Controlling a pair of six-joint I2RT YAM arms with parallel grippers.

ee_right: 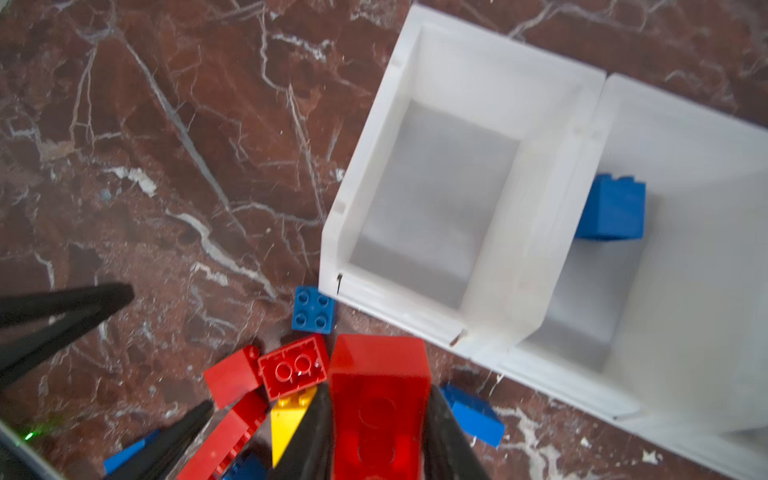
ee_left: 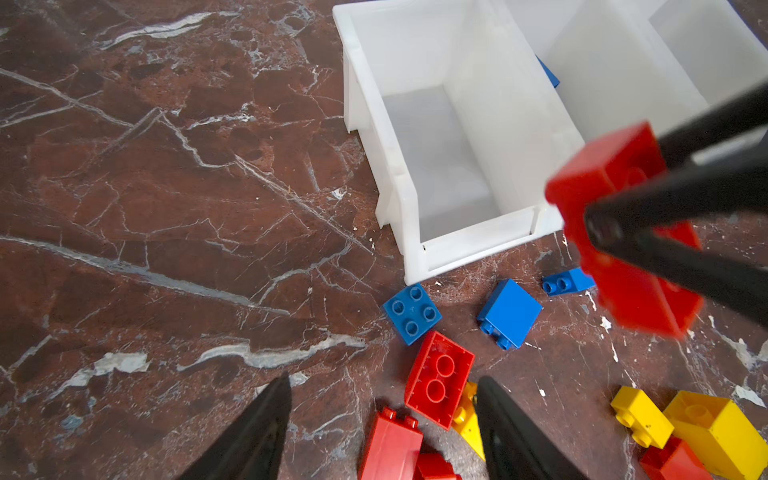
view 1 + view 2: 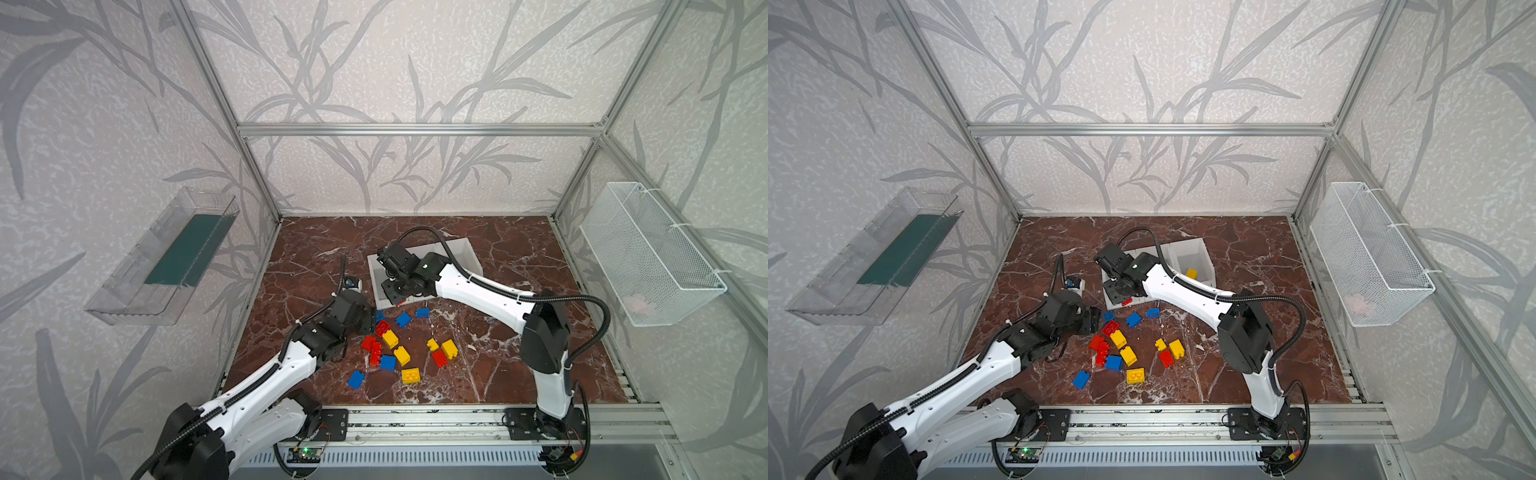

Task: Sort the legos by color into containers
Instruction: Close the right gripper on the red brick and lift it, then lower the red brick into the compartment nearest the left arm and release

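Noted right gripper (image 1: 376,395) clamped tight on a red lego (image 1: 380,415), fingers pressed against two opposite sides. Lifted clear of the marble table (image 3: 498,374), judging by the left wrist view. Placed that red lego (image 3: 1126,301) in a top view near the front edge of the white container row (image 3: 1209,266), at 12 o'clock from the loose pile (image 3: 1128,355).

Logged the container at the 9 o'clock end (image 2: 411,241) as bare inside. Found one blue lego (image 1: 611,208) in the middle container and one yellow lego (image 3: 1191,273) in the container at the 3 o'clock end.

Noted left gripper (image 2: 384,379) with fingers spread well apart, gripping nothing, at 10 o'clock of the pile. It is held clear above the table.

Saw red, blue and yellow legos lying unsorted in the pile, several touching or overlapping.
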